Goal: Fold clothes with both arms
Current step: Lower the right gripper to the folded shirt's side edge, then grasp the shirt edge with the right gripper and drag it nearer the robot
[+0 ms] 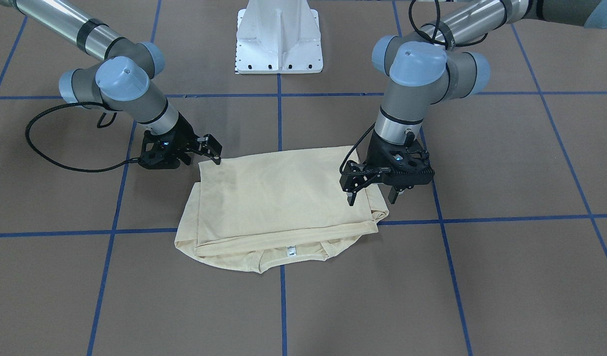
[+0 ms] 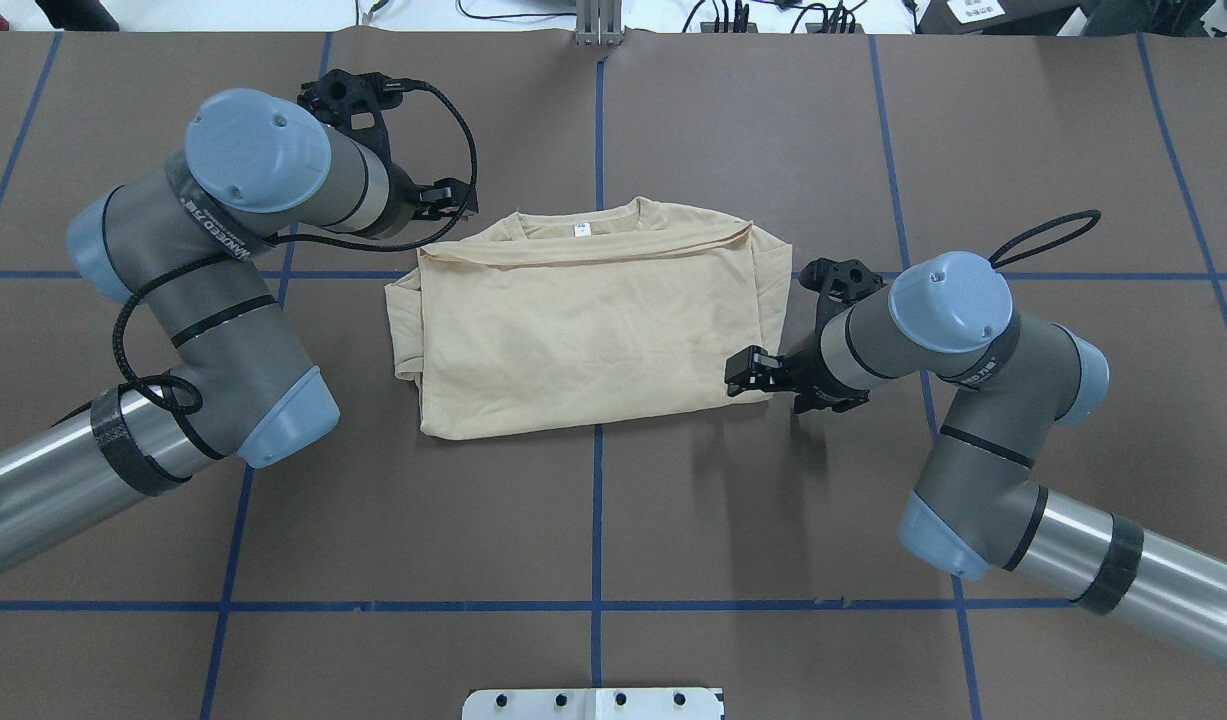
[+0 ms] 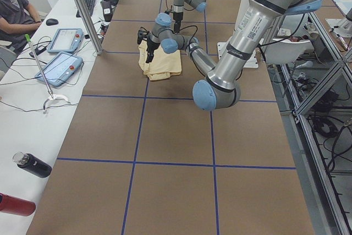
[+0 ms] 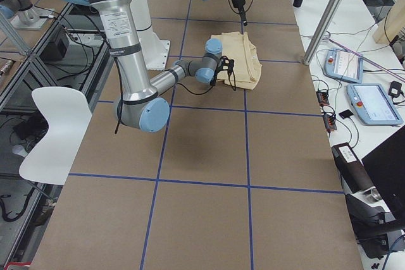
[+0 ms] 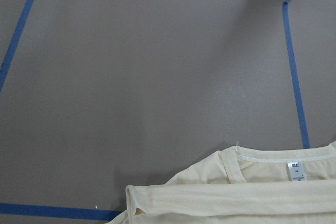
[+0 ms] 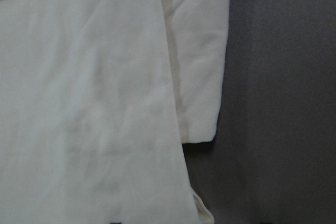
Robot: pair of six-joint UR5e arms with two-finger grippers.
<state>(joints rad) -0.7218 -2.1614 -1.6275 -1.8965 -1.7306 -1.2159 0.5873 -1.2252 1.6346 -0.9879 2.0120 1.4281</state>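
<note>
The clothes are one pale cream-yellow shirt (image 1: 278, 198) lying folded into a rough rectangle on the brown table, with its print hidden. Its collar and white neck label (image 2: 579, 229) face away from the robot. My left gripper (image 1: 372, 198) hangs open over the shirt's collar-end side edge, one finger above the cloth and one just outside it. In the overhead view the left gripper (image 2: 453, 200) sits by the far left corner. My right gripper (image 1: 213, 150) is open beside the hem-end corner, shown in the overhead view as the right gripper (image 2: 751, 372). Neither holds cloth.
The white pedestal base (image 1: 278, 39) stands behind the shirt on the robot's side. Blue tape lines (image 2: 597, 520) cross the brown table. In the exterior left view a person (image 3: 14, 9), tablets (image 3: 58, 67) and bottles (image 3: 33, 164) are at a side desk.
</note>
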